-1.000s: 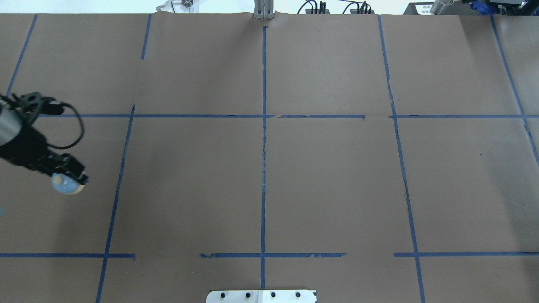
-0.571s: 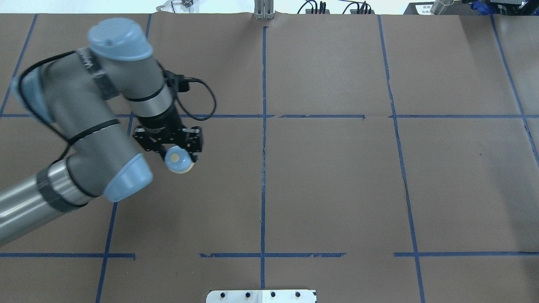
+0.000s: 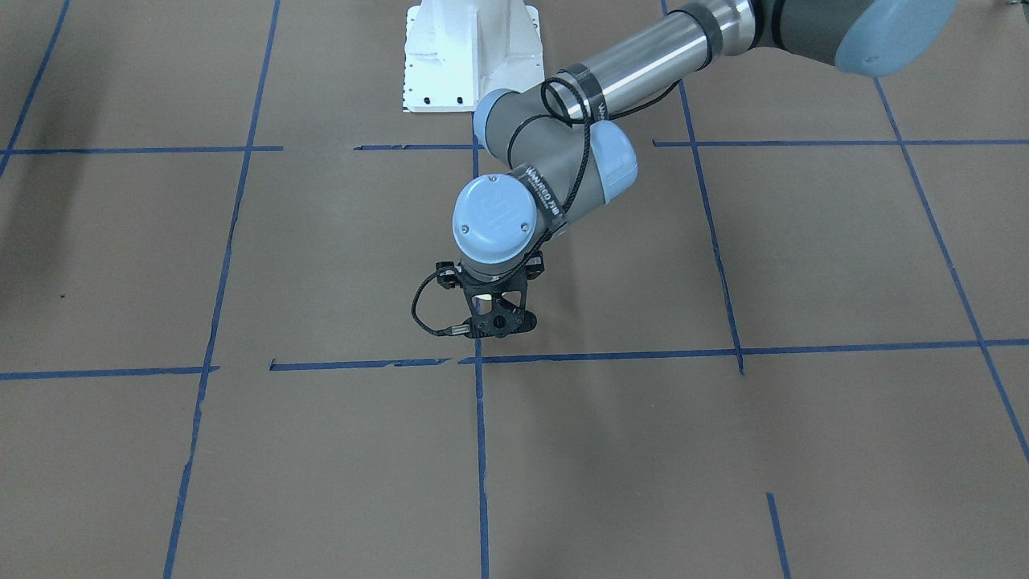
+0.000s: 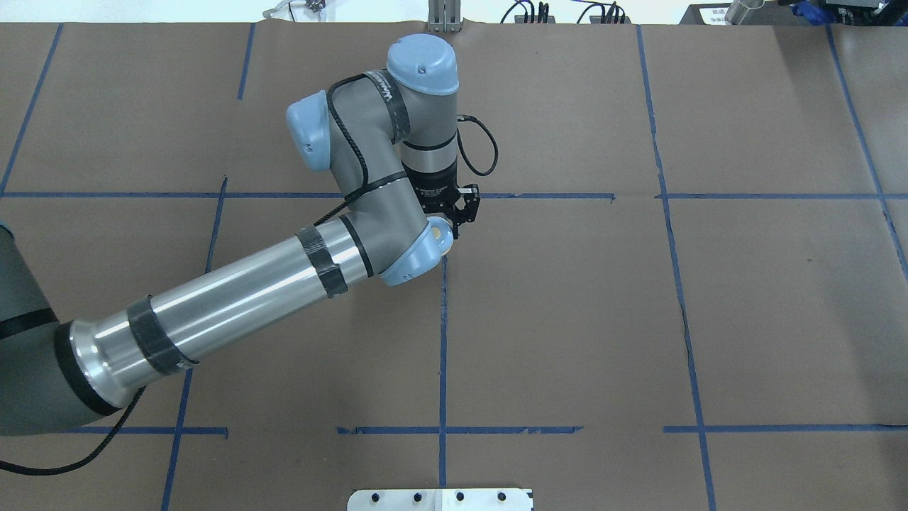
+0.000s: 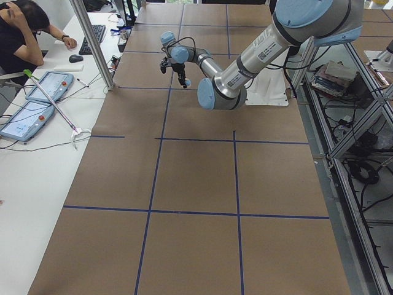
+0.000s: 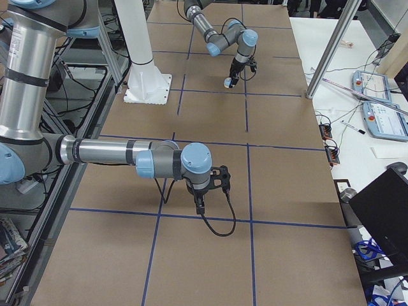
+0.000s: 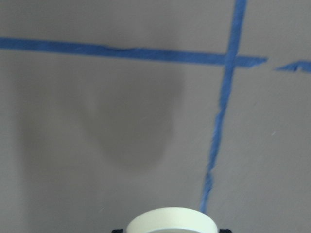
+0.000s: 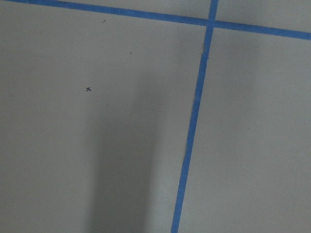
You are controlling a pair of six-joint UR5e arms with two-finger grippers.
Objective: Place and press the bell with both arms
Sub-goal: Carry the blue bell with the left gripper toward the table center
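Note:
My left gripper [image 4: 448,224] is shut on the bell [image 4: 443,231]. The bell is light blue with a cream base and sits by the table's central tape cross, partly hidden under a blue joint cap. In the left wrist view its cream rim [image 7: 171,221] fills the bottom edge, with bare paper beyond. In the exterior right view the bell [image 6: 228,83] hangs low over the table; I cannot tell if it touches. In the front view the wrist [image 3: 494,217] hides the bell. My right gripper [image 6: 199,205] points down over the table's right part; I cannot tell if it is open or shut.
Brown paper with blue tape lines [image 4: 443,341] covers the table. The white pedestal [image 3: 470,56] stands at the robot's edge. A metal post [image 5: 92,43], tablets [image 5: 37,101] and a seated person [image 5: 18,31] are beyond the far edge.
My left arm has swung from the table's far left to its centre, carrying the bell in the shut gripper.

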